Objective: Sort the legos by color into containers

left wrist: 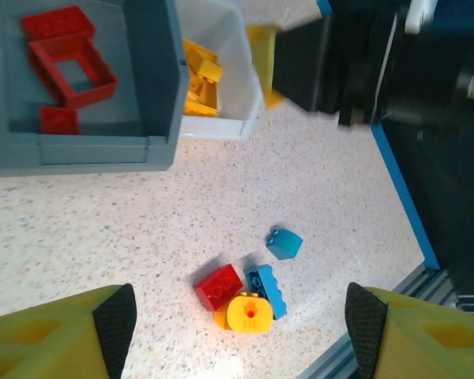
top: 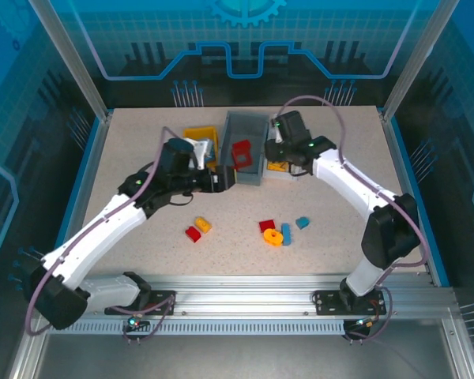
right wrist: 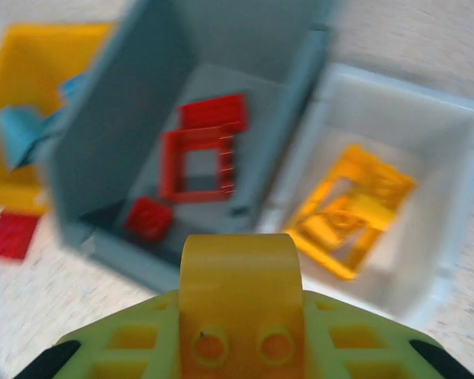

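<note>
Lying nearest on the surface [top: 340, 205], several loose legos [top: 276, 231] awaited sorting. The left end effector [top: 227, 180] hung open and empty beside the grey bin [top: 249, 130], arm reaching forward. The right end effector [right wrist: 241, 332] gripped a yellow brick [right wrist: 241, 268] above the white bin [right wrist: 450, 142]; red bricks [right wrist: 213, 113] lay in grey, yellow ones in white.

Your top cam sits high at the near side, looking down over the whole tabletop [top: 245, 197]. Both wrist cams look down close; they share the grey bin [left wrist: 154, 71] and white bin [right wrist: 363, 110].
</note>
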